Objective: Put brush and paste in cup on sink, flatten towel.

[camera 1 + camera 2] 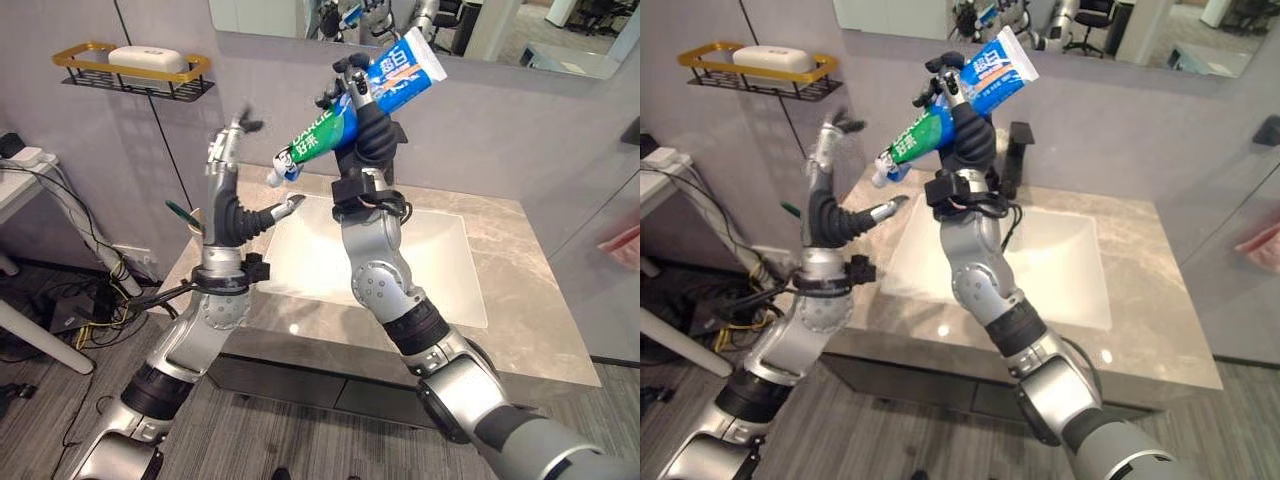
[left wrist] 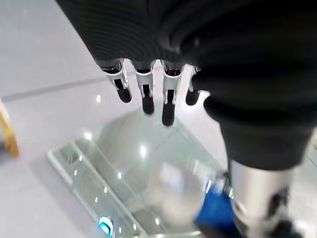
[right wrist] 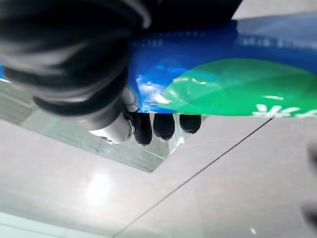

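Right hand (image 1: pixel 372 125) fingers clamp the toothpaste tube (image 1: pixel 350 110) aloft; left hand (image 1: pixel 228 160) open, empty; tilted tube risks slipping above the sink (image 1: pixel 440 270)

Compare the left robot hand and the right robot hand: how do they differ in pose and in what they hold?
The right robot hand is curled round the toothpaste tube; the left robot hand holds nothing. The left robot hand has straight, spread fingers, with the thumb out toward the sink; the right robot hand's fingers wrap the tube's middle. The right robot hand is raised higher than the left robot hand. Both are lifted above the counter.
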Tool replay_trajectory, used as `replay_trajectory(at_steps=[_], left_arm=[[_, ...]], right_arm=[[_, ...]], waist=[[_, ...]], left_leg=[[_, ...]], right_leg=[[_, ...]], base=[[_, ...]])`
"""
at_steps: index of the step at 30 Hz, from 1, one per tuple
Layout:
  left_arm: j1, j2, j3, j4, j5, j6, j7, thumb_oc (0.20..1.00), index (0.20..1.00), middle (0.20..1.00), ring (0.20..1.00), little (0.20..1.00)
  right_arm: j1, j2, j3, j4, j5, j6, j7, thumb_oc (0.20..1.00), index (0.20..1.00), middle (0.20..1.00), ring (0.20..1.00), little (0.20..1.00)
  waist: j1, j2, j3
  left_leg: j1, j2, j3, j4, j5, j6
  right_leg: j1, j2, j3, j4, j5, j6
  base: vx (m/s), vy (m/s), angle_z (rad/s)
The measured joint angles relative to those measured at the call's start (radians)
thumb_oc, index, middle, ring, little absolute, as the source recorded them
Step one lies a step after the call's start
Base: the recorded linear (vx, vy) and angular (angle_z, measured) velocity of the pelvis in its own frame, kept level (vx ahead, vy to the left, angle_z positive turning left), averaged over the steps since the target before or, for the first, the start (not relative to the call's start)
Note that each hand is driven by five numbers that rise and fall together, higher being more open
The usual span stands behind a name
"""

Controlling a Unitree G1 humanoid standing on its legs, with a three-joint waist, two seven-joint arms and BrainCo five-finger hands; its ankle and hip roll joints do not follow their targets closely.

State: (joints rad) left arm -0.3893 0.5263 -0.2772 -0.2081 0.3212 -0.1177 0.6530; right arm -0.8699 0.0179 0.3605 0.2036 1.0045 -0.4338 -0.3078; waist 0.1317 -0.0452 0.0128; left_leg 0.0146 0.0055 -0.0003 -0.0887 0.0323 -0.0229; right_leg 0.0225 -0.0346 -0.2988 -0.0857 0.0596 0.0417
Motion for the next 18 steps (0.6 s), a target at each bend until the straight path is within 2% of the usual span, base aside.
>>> replay_trajectory(at_steps=[5,7,9,12,14,17,18], left_arm=[[0.074,0.05,0.114,-0.058,0.005,-0.02,0.021,1.0,1.0,1.0,1.0,1.0],[0.164,0.059,0.223,-0.077,0.001,-0.032,0.038,1.0,1.0,1.0,1.0,1.0],[0.219,0.068,0.27,-0.069,-0.002,-0.035,0.051,1.0,1.0,1.0,1.0,1.0],[0.301,0.06,0.346,-0.048,-0.014,-0.043,0.073,1.0,1.0,1.0,1.0,1.0],[0.349,0.06,0.362,-0.004,-0.038,-0.054,0.08,1.0,1.0,1.0,1.0,1.0],[0.435,0.057,0.397,0.121,-0.125,-0.046,0.077,1.0,1.0,1.0,1.0,1.0],[0.478,0.056,0.417,0.14,-0.129,-0.047,0.061,1.0,1.0,1.0,1.0,1.0]], right_arm=[[0.003,-0.016,-0.005,0.007,-0.044,0.0,-0.019,0.2,0.2,0.2,0.2,0.2],[0.005,-0.042,-0.014,0.008,-0.066,-0.001,-0.023,0.2,0.2,0.2,0.2,0.2],[0.007,-0.075,-0.056,0.009,-0.077,-0.001,-0.032,0.2,0.2,0.2,0.2,0.2],[0.008,-0.077,-0.074,0.014,-0.078,-0.001,-0.041,0.2,0.2,0.2,0.2,0.2],[0.008,-0.079,-0.076,0.029,-0.083,-0.001,-0.041,0.2,0.2,0.2,0.2,0.2],[0.008,-0.137,-0.079,0.044,-0.141,0.017,-0.045,0.2,0.2,0.2,0.2,0.2],[0.008,-0.177,-0.075,0.038,-0.209,0.046,-0.061,0.2,0.2,0.2,0.2,0.2]], waist=[[0.03,0.002,0.001],[0.038,0.002,0.001],[0.077,-0.001,0.0],[0.086,-0.004,0.0],[0.118,-0.006,0.001],[0.148,-0.034,0.019],[0.182,-0.052,0.031]], left_leg=[[-0.005,-0.001,-0.019,0.0,0.0,-0.004],[-0.007,-0.001,-0.029,0.0,-0.002,-0.006],[-0.016,-0.003,-0.052,0.0,0.003,-0.005],[-0.018,-0.006,-0.075,0.0,0.009,-0.007],[-0.023,-0.008,-0.078,0.0,0.009,-0.008],[-0.039,-0.013,-0.125,0.0,0.016,-0.016],[-0.04,-0.014,-0.127,0.0,0.015,-0.017]], right_leg=[[0.01,0.0,-0.017,0.0,-0.005,0.001],[0.011,-0.001,-0.028,0.0,-0.009,0.001],[0.011,-0.001,-0.046,0.0,-0.011,0.004],[0.015,-0.004,-0.071,0.0,-0.017,0.006],[0.016,-0.004,-0.072,0.0,-0.019,0.007],[0.015,-0.008,-0.122,0.0,-0.027,0.008],[0.016,-0.009,-0.123,0.0,-0.029,0.009]], base=[[-0.02,-0.002,0.1],[-0.01,0.003,0.16],[-0.02,0.006,0.28],[-0.02,0.01,0.26],[-0.02,0.013,0.14],[-0.01,0.016,0.43],[-0.04,0.028,0.15]])
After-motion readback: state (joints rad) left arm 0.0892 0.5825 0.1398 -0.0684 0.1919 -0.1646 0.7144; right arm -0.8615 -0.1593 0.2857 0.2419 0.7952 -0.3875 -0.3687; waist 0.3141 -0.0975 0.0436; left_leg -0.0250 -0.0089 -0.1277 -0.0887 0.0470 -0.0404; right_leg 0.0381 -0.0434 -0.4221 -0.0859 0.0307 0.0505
